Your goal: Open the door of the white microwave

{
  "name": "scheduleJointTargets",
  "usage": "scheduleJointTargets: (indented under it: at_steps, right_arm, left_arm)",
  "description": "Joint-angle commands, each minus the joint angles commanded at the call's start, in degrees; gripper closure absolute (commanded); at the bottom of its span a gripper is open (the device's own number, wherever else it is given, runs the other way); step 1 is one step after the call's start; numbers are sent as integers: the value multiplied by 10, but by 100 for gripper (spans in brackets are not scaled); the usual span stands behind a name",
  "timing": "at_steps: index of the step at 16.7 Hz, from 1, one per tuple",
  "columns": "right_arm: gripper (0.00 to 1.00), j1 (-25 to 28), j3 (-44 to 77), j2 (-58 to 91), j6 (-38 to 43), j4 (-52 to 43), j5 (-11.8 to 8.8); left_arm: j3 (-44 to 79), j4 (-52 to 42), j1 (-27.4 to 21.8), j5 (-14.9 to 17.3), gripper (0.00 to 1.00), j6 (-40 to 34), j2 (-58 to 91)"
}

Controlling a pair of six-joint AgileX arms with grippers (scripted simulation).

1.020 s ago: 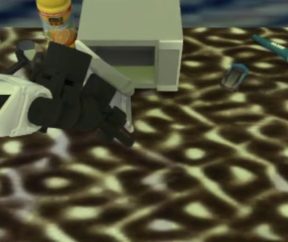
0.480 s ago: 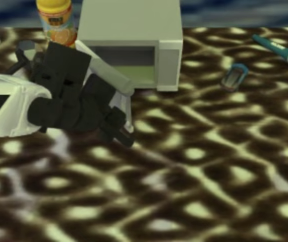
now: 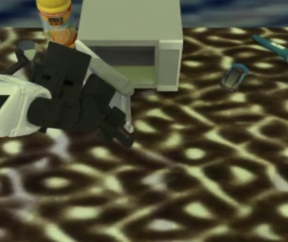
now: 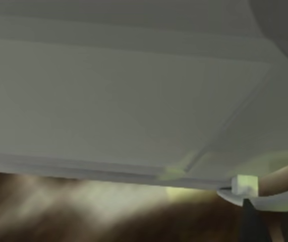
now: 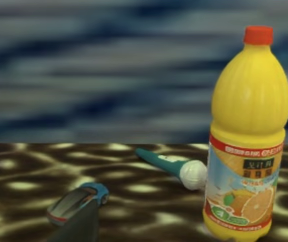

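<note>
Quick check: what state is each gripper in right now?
Left gripper: at the free edge of the swung-open off-white microwave door; open or closed cannot be told.
Right gripper: only a dark fingertip in view; open or closed cannot be told.

Readable text: none legible in any view.

Right wrist view: orange juice bottle point(image 5: 248, 141) carries a label with a red band of small white characters, a dark panel with pale characters below it, and a green mark near the base; all too small to read. Orange-slice graphic only.

Top view: a second orange juice bottle point(image 3: 56, 20) shows a dark label patch, unreadable.

Left wrist view: no markings.
</note>
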Motion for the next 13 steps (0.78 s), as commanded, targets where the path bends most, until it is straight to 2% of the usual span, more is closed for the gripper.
scheduleJointTargets:
  at_steps: [13]
  right_arm:
    - [0, 0, 0, 0, 0, 0, 0]
  left_arm:
    - [-5, -8, 13, 22, 100, 28, -6]
